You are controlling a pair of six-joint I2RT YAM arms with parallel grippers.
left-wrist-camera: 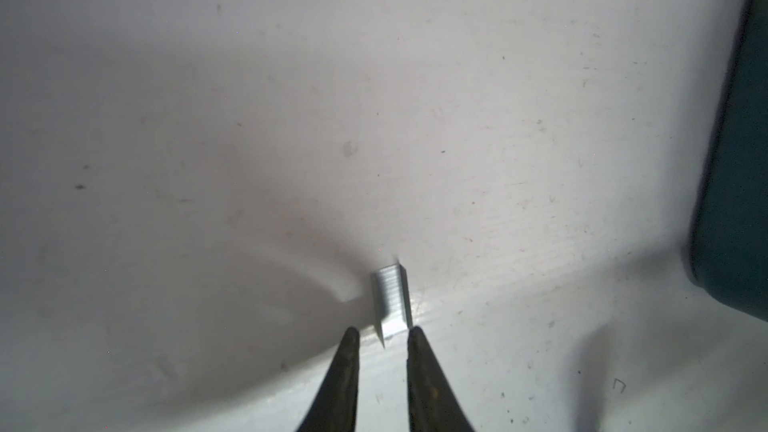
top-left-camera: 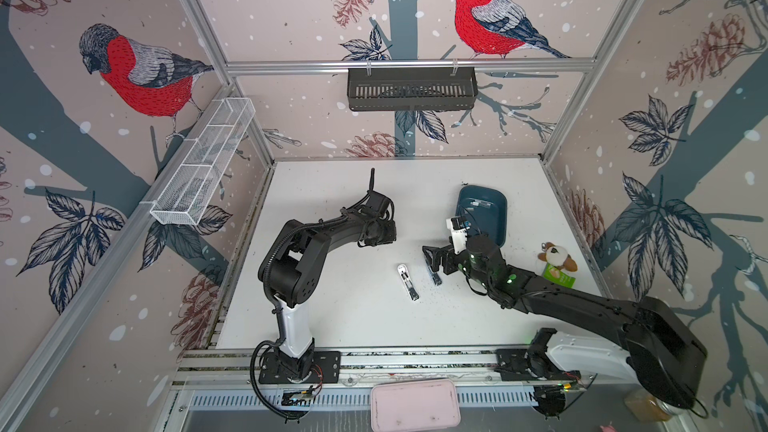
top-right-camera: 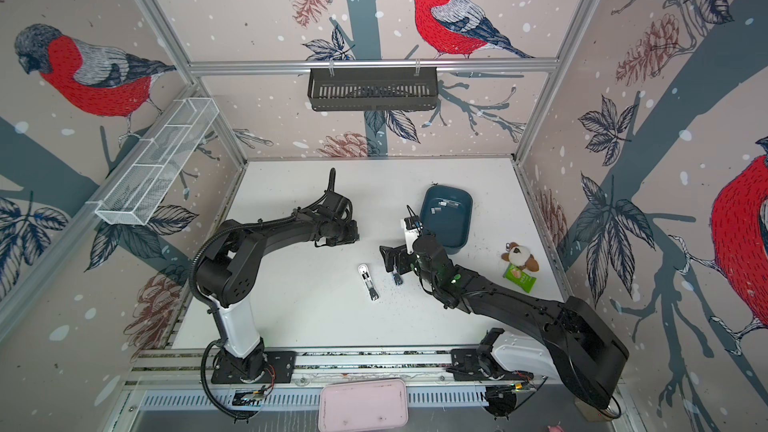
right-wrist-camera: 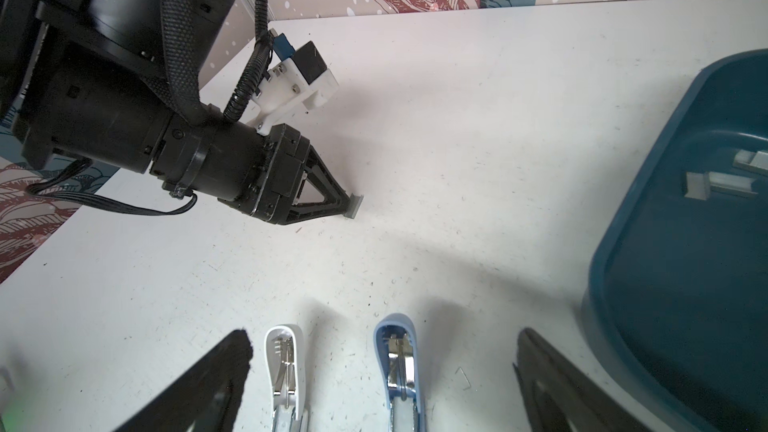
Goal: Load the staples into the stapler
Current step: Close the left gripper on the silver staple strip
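A short silvery strip of staples (left-wrist-camera: 390,297) lies on the white table, its near end between my left gripper's (left-wrist-camera: 383,330) narrow tips. One fingertip (left-wrist-camera: 415,332) touches it and the other stands a little off. The right wrist view shows that strip (right-wrist-camera: 355,204) at the left gripper's (right-wrist-camera: 349,203) tip. Two staplers lie opened side by side, one white (top-left-camera: 408,282) (right-wrist-camera: 284,367) and one blue (top-left-camera: 434,274) (right-wrist-camera: 399,367). My right gripper (right-wrist-camera: 383,336) hangs wide open over their ends and holds nothing. More staples (right-wrist-camera: 702,187) lie in the teal tray (right-wrist-camera: 623,243).
The teal tray (top-left-camera: 494,222) sits at the back right of the table. A plush toy (top-left-camera: 557,257) and a green packet (top-left-camera: 561,278) lie near the right wall. A pink box (top-left-camera: 415,405) sits past the front rail. A loose single staple (right-wrist-camera: 464,378) lies beside the blue stapler.
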